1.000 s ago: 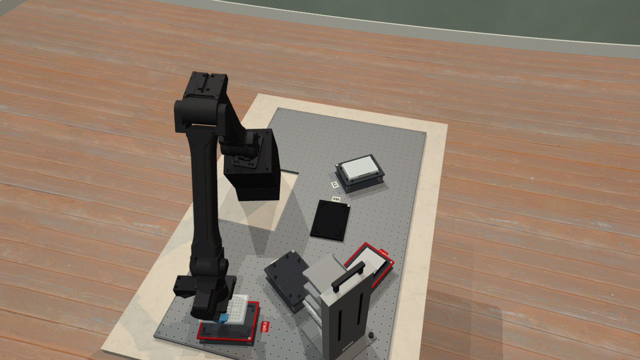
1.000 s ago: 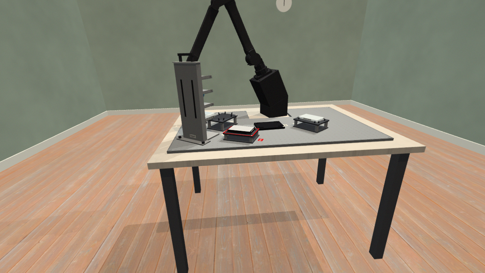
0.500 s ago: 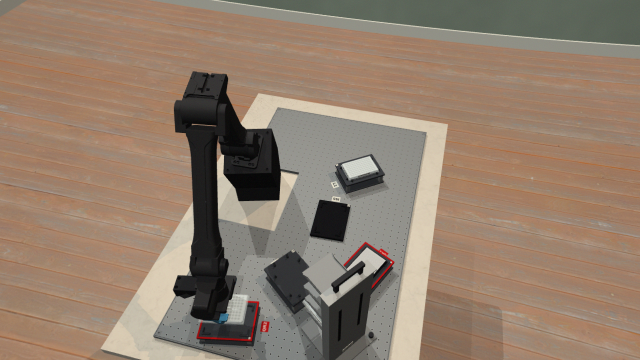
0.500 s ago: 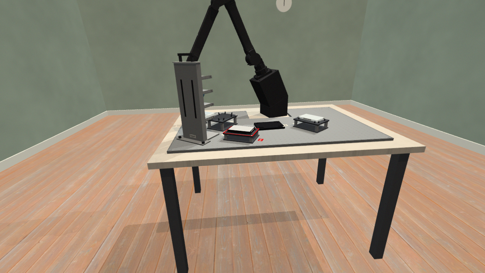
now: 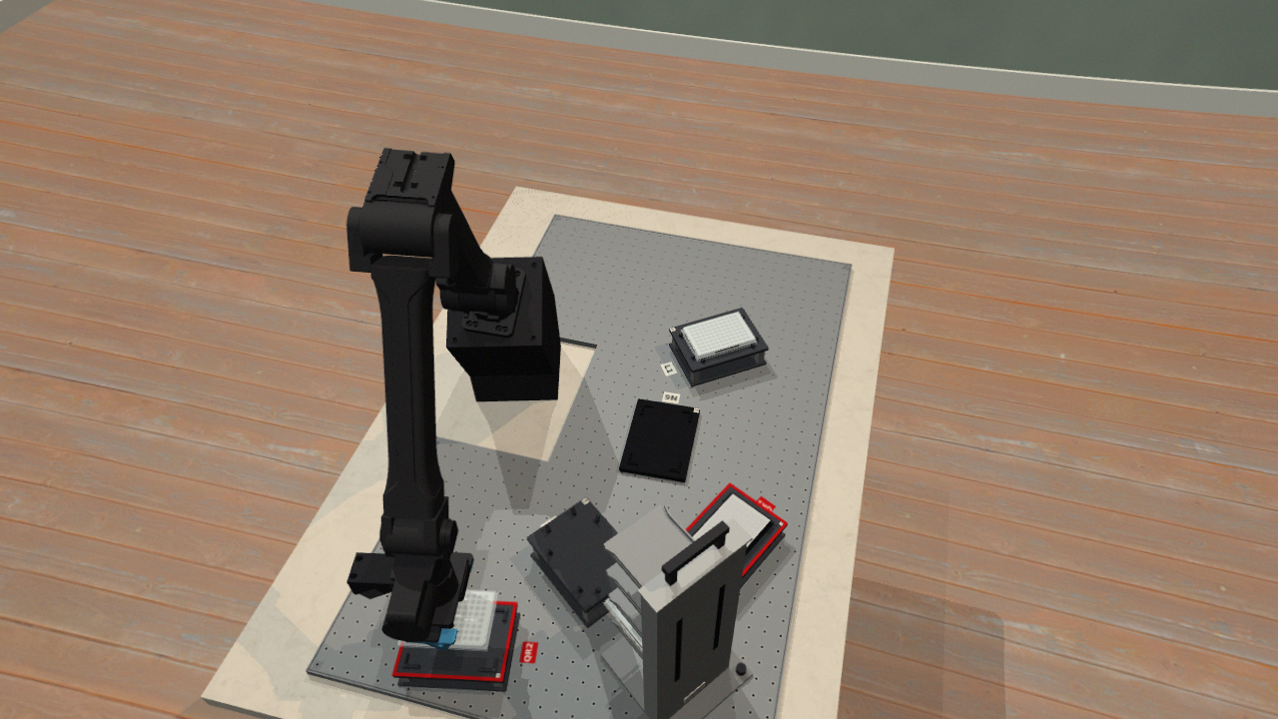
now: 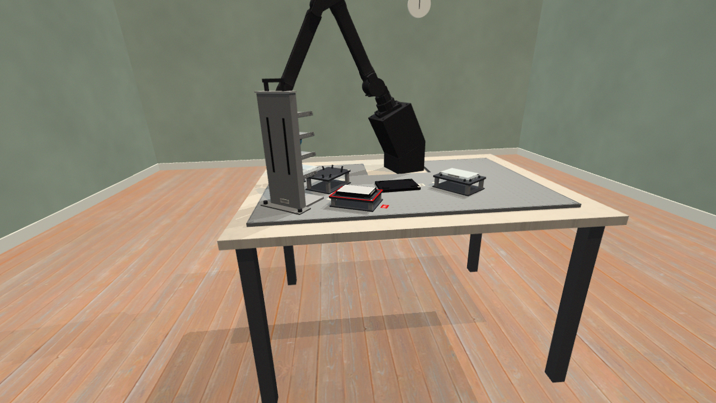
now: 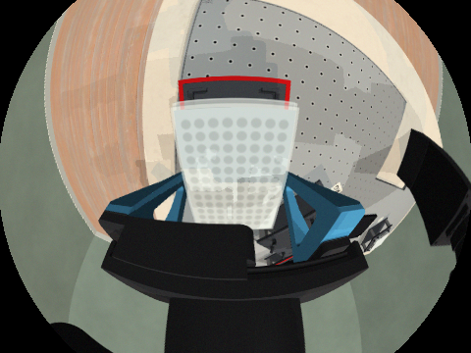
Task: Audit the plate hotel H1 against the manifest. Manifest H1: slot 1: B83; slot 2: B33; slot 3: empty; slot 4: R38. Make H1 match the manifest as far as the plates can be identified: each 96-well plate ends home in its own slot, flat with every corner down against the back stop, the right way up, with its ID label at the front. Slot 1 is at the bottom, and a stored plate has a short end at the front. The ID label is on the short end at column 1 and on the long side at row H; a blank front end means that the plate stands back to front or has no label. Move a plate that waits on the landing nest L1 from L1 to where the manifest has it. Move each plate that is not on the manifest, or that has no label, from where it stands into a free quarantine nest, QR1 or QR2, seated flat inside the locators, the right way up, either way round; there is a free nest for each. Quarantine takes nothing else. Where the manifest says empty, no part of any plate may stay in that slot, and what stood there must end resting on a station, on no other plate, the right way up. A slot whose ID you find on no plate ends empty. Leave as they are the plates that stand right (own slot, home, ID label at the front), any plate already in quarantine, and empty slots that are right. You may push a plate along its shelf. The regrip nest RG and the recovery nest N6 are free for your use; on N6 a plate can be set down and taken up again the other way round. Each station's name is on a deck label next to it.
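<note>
My gripper (image 5: 446, 634) with blue fingers is shut on a clear 96-well plate (image 5: 475, 618) and holds it by its long sides, just above the red-framed quarantine nest QR2 (image 5: 455, 657). In the wrist view the plate (image 7: 235, 164) sticks out ahead of the fingers, and its far end reaches almost to the far edge of the QR2 frame (image 7: 235, 88). I see no label on the plate. The hotel H1 (image 5: 692, 616) stands to the right of QR2; its slots are partly visible in these views. A plate (image 5: 719, 335) rests on the landing nest L1.
QR1 (image 5: 740, 521) beside the hotel holds a plate. The black recovery nest N6 (image 5: 659, 437) and the regrip nest RG (image 5: 576, 549) with pegs hold nothing. The arm's base block (image 5: 504, 326) stands at the deck's left side.
</note>
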`<state>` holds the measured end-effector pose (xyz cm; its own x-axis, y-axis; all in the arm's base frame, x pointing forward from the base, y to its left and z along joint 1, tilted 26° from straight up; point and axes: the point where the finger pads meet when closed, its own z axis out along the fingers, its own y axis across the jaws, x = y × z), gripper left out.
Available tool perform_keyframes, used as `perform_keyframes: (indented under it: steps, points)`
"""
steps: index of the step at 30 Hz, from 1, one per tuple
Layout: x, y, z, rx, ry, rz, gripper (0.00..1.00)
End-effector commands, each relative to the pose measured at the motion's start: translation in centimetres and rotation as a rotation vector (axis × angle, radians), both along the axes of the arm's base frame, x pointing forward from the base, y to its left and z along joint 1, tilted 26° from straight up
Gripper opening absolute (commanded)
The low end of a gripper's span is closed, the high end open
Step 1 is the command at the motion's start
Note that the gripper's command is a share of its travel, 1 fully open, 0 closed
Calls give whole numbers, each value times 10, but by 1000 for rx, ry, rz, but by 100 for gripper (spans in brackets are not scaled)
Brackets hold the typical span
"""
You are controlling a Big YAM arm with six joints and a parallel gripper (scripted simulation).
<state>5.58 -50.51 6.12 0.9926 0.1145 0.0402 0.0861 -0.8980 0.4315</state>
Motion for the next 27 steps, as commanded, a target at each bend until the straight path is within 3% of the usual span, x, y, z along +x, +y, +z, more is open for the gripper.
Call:
perform_keyframes:
  steps: [1,27]
  points:
    - [6,-16,8,-37,-5,-4,86]
    - [7,-22,-6,-35,-5,-4,86]
